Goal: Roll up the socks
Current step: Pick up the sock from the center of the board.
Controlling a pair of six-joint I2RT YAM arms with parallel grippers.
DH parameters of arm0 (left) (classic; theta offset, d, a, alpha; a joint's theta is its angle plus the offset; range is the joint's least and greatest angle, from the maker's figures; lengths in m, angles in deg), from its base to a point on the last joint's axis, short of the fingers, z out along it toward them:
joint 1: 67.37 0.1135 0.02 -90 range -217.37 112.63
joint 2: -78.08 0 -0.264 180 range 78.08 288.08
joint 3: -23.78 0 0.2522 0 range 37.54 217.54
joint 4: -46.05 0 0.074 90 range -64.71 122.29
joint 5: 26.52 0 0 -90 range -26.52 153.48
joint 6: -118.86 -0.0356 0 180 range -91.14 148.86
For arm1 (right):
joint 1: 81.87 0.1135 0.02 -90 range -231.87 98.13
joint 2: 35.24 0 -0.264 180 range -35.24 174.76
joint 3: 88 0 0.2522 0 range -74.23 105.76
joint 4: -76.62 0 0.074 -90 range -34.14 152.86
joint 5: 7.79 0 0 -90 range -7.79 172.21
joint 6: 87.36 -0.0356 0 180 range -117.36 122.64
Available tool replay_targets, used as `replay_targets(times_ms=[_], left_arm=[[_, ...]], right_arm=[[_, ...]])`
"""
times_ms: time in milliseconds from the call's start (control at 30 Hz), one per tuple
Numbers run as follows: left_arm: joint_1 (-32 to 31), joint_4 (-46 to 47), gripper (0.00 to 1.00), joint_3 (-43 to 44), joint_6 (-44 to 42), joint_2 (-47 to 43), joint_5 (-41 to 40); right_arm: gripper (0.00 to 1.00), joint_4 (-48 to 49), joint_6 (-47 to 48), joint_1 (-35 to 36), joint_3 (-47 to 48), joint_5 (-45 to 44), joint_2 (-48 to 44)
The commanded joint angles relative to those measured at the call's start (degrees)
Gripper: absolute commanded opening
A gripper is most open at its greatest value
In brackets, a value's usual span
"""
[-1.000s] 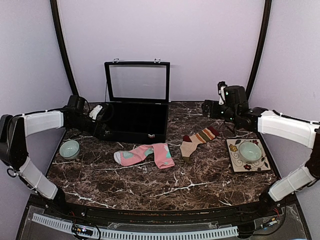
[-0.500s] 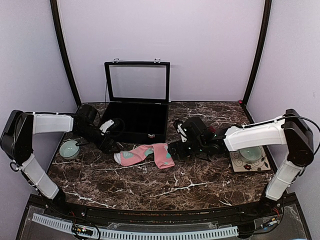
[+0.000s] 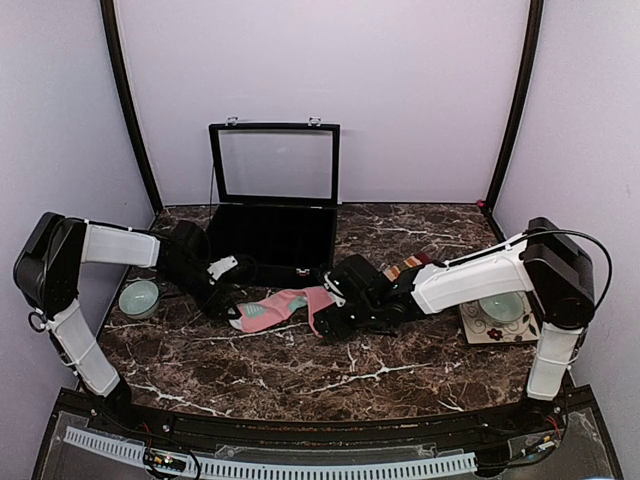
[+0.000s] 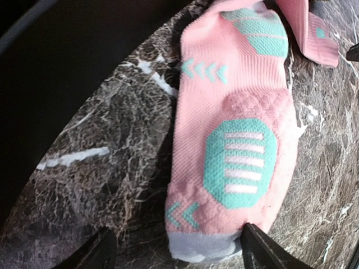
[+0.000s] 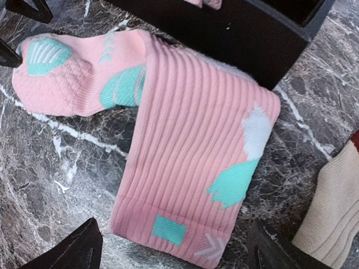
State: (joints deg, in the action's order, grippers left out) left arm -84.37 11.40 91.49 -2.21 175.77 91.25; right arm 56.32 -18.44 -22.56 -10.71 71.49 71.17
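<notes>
Top external, arms stretched low inward, left gripper (image 3: 228, 303) and right gripper (image 3: 328, 322) spread, flanking pink socks (image 3: 290, 303).

My top camera sits high above and behind the near edge of the table (image 3: 300, 372), looking forward and down across its whole top from well back. Both wrist cameras look nearly straight down from close above it: the left over the toe end of the pink sock (image 4: 235, 140), the right over its cuff end. All three views share that sock.
</notes>
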Motion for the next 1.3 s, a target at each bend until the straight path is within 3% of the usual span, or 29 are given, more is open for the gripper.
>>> replay_targets(times_ms=[0,133,333,633,767,1000,1133,1267], left_arm=[[-1.3,0.4,0.75,-1.1,-2.9,-0.7,0.2],[-2.3,0.2,0.59,-1.2,-3.7,-1.9,1.4],[-2.6,-2.1,0.47,-0.9,-4.1,-3.4,3.4],[-3.0,-5.0,0.16,-0.7,-5.5,-4.3,3.3],[-4.0,-7.8,0.07,2.1,-6.5,-6.5,3.2],[-6.4,-14.0,0.01,10.3,-12.2,-10.8,-1.7],[-8.0,-15.9,0.0,13.9,-17.8,-12.6,-7.8],[-9.7,-13.6,0.0,16.3,-24.1,-13.9,-15.1]], right_arm=[[0.88,0.5,0.2,1.0,0.8,0.9,1.6],[0.85,0.5,0.3,1.2,0.1,1.2,2.2],[0.81,1.3,-0.7,1.4,-1.4,1.6,3.4],[0.74,1.6,-1.9,2.4,-1.9,0.9,4.6],[0.6,1.9,-2.2,2.6,-2.1,0.8,3.4],[0.19,0.8,-2.8,3.5,-3.7,0.3,-0.4],[0.09,0.6,-3.9,4.4,-5.9,-0.3,-3.0],[0.04,1.5,-5.6,5.5,-8.1,-0.1,-5.7]])
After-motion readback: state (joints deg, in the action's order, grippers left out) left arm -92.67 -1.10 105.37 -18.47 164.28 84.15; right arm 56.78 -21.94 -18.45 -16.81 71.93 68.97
